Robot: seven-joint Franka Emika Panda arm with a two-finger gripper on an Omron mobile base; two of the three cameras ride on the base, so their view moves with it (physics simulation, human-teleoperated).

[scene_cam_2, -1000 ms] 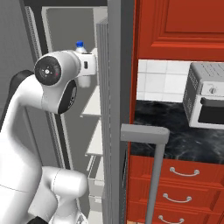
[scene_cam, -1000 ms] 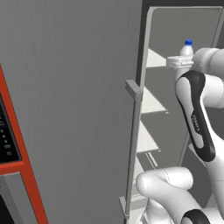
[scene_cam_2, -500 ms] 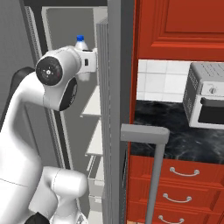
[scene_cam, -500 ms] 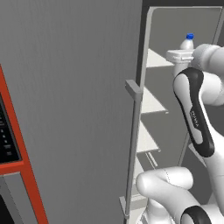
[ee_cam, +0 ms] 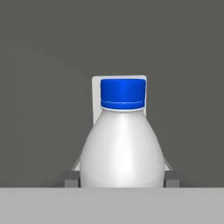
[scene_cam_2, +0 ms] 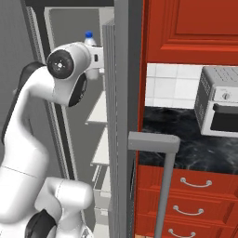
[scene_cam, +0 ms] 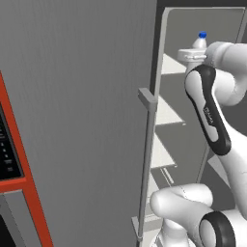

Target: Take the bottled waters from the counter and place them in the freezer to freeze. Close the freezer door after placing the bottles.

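One small whitish translucent plastic bottle with a blue cap (ee_cam: pixel 123 144) sits clamped between my two fingers, and I hold it upright so it can stand on a shelf once I let go. In the hand view it rises from the bottom centre of the frame, my gripper (ee_cam: pixel 122 178) pinching its wide body around the middle, a fingertip (ee_cam: pixel 71 178) on either side. Gripping it there leaves the cap and shoulder free of anything above.

Across most of the left half of the left base view stands the tall wide grey freezer door (scene_cam: pixel 82 120), swung open and facing me broadside; it has to stay open while I reach in, and I judge that closing it comes last. Right of it, past its long vertical grey handle (scene_cam: pixel 146 164), the white inner shelves (scene_cam: pixel 166 113) of the tall grey freezer (scene_cam: pixel 193 19) step down the middle of the frame. At the upper right the bottle shows above my wrist, level with the topmost shelf, which I take to be where it is headed.

In the right base view the bottle peeks out at the upper left behind my arm, inside the freezer. Farther right lie the black marble-look counter (scene_cam_2: pixel 186 148), its red drawers with silver handles (scene_cam_2: pixel 195 204), and a small silver toaster oven (scene_cam_2: pixel 218 107) at the right edge.
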